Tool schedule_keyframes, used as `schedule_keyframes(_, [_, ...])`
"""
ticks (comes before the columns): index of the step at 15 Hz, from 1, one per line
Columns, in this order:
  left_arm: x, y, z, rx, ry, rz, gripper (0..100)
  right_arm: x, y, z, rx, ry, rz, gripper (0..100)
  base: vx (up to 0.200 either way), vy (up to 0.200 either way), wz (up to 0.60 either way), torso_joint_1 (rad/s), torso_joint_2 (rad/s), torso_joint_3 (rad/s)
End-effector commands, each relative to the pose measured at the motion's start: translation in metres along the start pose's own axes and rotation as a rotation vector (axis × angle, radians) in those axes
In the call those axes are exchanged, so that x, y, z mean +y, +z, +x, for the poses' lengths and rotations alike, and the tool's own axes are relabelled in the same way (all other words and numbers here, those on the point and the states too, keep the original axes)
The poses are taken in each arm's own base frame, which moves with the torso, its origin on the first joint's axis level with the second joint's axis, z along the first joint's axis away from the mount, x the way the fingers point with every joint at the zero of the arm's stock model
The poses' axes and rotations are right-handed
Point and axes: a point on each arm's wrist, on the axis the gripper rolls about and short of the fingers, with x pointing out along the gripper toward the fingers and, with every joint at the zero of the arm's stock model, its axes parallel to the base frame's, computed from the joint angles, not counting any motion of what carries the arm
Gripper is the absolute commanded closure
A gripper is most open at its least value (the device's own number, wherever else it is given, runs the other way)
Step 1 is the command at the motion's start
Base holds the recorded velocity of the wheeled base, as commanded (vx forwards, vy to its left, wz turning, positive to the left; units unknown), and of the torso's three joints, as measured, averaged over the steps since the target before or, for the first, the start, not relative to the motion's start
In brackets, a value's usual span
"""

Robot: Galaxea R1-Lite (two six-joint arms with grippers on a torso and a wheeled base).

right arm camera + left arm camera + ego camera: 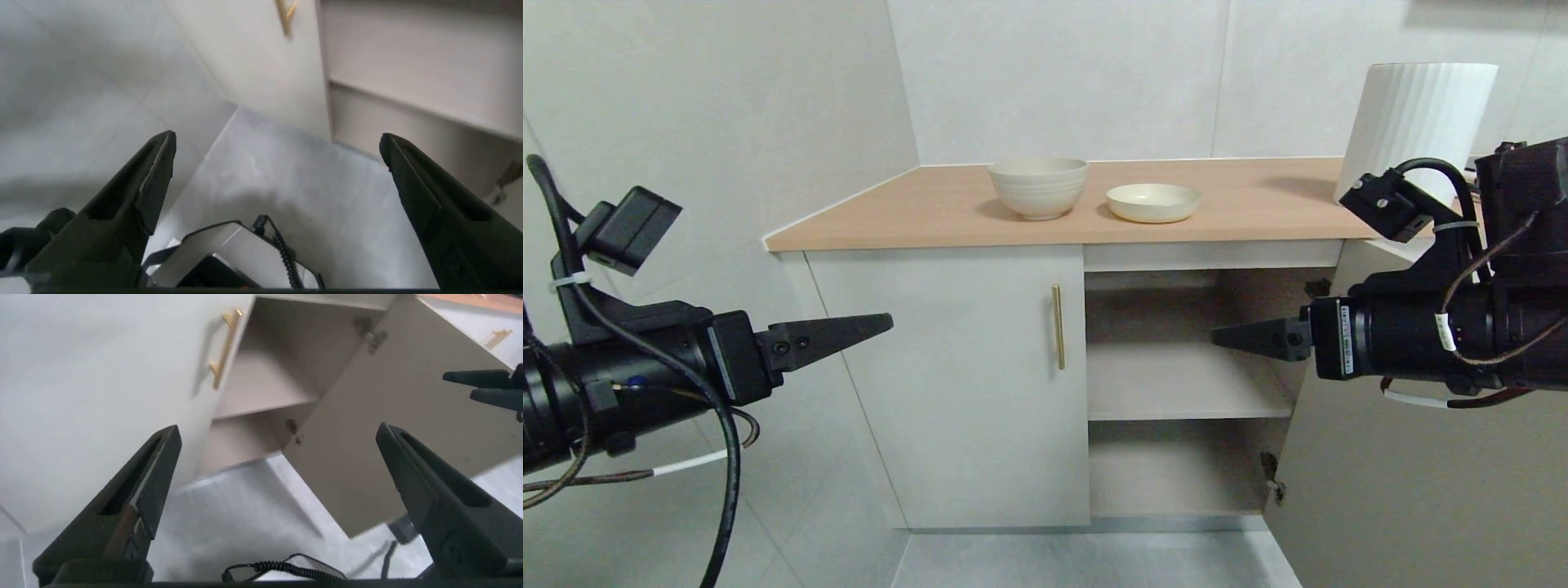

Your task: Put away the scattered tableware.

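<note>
Bowl (pixel 1038 187) and shallow dish (pixel 1152 202) are set side by side on the countertop (pixel 1258 204), far centre — apparently not touching. Cabinet (pixel 947 376) below is opened on the right, shelf (pixel 1176 380) exposed. Left gripper (pixel 278 431) and right gripper (pixel 278 137) are held nearer, below counter height — fingers (pixel 139 498) spread wide.

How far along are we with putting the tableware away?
Done: the cabinet door stands open, shelf bare. In hand: nothing; left pincer and right pincer are both open and empty. Left: the bowl and the shallow dish sit on the countertop, both to be shelved.
</note>
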Motion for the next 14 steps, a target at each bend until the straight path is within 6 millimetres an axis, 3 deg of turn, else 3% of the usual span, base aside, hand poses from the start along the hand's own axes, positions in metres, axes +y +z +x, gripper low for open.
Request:
schedule_keyframes(1, [0.000, 0.000, 0.000, -0.001, 0.000, 0.000, 0, 0.001, 0.001, -0.003, -0.007, 0.003, -0.001, 0, 0.200, 0.000, 0.00, 0.002, 0.00, 0.002])
schedule_keyframes(10, [0.001, 0.000, 0.002, 0.002, 0.001, -0.002, 0, 0.001, -0.011, -0.001, 0.031, 0.024, -0.036, 0, 0.200, 0.000, 0.00, 0.006, 0.00, 0.000])
schedule_keyframes(14, [-0.002, 0.002, -0.003, -0.014, -0.004, 0.004, 0, 0.002, -0.014, -0.011, 0.026, 0.051, -0.085, 0, 0.000, 0.000, 0.00, 0.000, 0.00, 0.000])
